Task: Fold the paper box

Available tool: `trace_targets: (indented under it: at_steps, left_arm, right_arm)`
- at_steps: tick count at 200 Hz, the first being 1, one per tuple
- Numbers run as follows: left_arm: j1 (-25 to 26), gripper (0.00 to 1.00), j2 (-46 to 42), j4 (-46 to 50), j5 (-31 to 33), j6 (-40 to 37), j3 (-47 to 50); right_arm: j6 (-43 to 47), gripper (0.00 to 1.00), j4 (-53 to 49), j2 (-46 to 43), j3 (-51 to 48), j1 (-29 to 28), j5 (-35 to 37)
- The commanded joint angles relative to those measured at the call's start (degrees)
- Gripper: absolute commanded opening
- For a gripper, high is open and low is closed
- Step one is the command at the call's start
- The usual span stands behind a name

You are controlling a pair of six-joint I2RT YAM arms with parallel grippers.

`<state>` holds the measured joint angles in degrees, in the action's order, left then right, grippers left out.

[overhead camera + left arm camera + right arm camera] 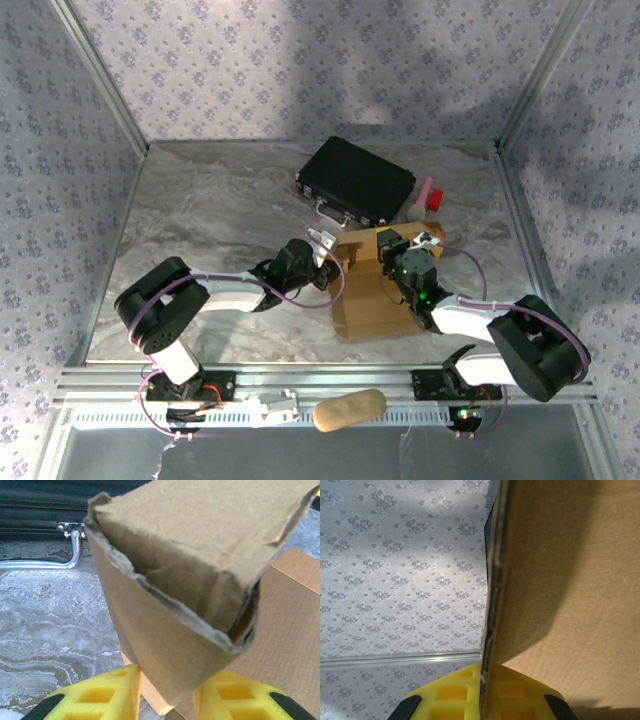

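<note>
Overhead camera: high behind arms, whole desk. Wrist cameras: close range, both facing the paper box, shared with overhead

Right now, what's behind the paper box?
Behind the paper box sits a black case, its metal handle showing. The box hides part of the case's near side.
</note>
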<state>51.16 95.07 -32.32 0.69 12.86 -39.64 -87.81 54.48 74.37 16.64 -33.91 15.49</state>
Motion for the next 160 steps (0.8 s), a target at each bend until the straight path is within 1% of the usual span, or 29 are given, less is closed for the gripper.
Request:
trace_targets:
  at_steps: [1,52,87,111,133,160]
  left_arm:
    - [0.70,0.32,1.21,-3.11,2.46,-0.51,-2.85]
    - [2.17,0.29,3.43,-1.95,8.32,0.31,-5.24]
    - [2.74,0.30,5.16,-2.23,9.85,1.13,-6.39]
    - [3.12,0.29,6.09,-2.20,11.91,1.24,-7.07]
    - [3.34,0.24,7.00,-2.14,13.39,1.59,-7.76]
    - [4.19,0.14,8.17,-1.22,15.96,1.51,-9.14]
  right_arm:
    - [0.71,0.00,-2.22,0.85,-0.73,-0.98,0.47]
    - [0.62,0.00,-1.86,1.51,-1.26,-1.15,0.70]
    - [0.21,0.00,-1.66,2.21,-1.00,-1.06,0.35]
    - [-0.32,0.00,-1.57,2.74,-0.82,-1.09,0.18]
    - [-0.48,0.00,-1.47,3.06,-0.73,-1.16,0.17]
    - [-0.82,0.00,-1.60,3.03,-0.58,-1.23,0.07]
